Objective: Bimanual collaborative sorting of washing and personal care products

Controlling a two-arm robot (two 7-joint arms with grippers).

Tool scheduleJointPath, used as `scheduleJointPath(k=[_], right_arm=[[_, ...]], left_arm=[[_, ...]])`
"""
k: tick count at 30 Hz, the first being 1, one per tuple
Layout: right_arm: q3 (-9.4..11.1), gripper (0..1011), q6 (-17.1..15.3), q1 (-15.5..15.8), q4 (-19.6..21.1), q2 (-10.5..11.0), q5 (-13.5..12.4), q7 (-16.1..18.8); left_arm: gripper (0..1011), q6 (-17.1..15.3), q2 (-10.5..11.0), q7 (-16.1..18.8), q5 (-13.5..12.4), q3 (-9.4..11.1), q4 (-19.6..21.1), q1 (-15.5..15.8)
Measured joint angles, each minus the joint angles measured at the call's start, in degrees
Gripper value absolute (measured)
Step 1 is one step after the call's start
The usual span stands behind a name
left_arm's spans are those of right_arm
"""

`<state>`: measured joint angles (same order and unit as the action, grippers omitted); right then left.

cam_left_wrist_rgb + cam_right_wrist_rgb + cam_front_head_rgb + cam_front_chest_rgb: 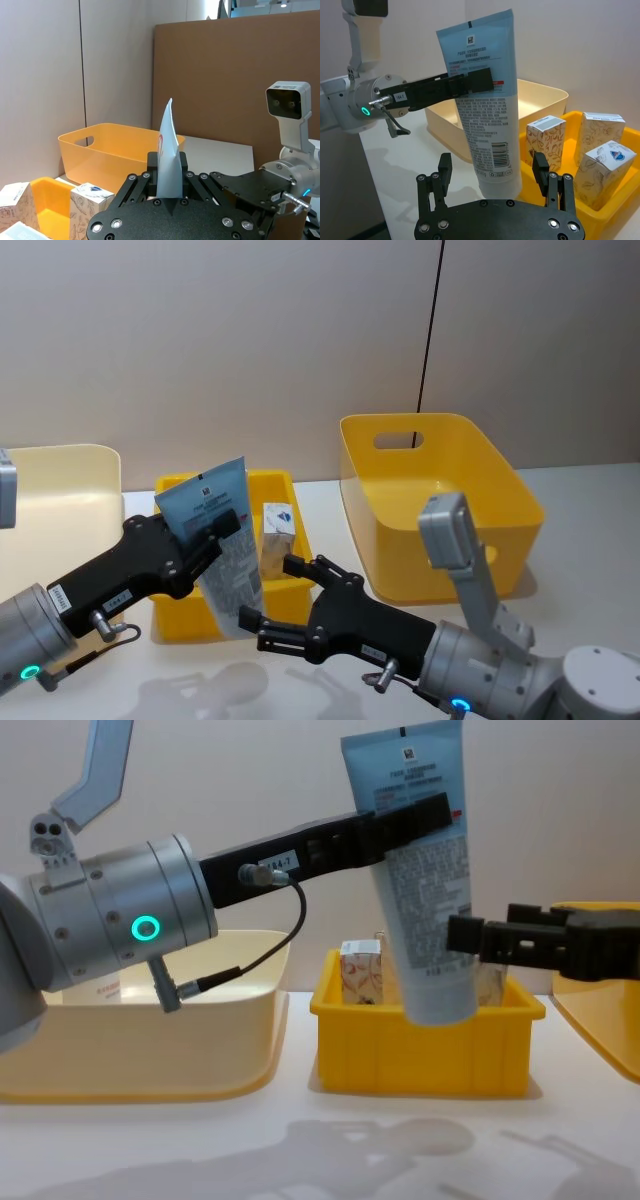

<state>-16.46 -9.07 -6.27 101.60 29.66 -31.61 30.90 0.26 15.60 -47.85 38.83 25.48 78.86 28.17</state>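
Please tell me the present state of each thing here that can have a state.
Pale-blue tube: held in the air, near upright, cap end down.
Left pincer: shut on the tube's upper part.
Right pincer: open, its fingers just short of the tube's lower end.
White cartons: standing upright in the small yellow bin.

The tall pale-blue flat squeeze tube (pixel 490 140) is smooth, satiny soft plastic, the small white orange-patterned cartons (pixel 602 172) matt card, the small yellow tray (pixel 420 1040) glossy moulded plastic — the left arm's silver cylinder housing (pixel 110 935) satin-finished metal.
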Motion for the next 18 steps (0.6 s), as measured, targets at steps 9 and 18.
scheduleJointPath(k=[9,18], right_arm=[[-2.8,1001,0.5,-2.7,-1.5,-0.6,2.8,-1.1],[-6.1,1001,1.7,-6.2,-4.2,-1.9,5.7,-1.6]], left_arm=[[214,0.0,0.0,0.0,0.0,0.0,0.0,0.0],[213,0.0,0.0,0.0,0.0,0.0,0.0,0.0]])
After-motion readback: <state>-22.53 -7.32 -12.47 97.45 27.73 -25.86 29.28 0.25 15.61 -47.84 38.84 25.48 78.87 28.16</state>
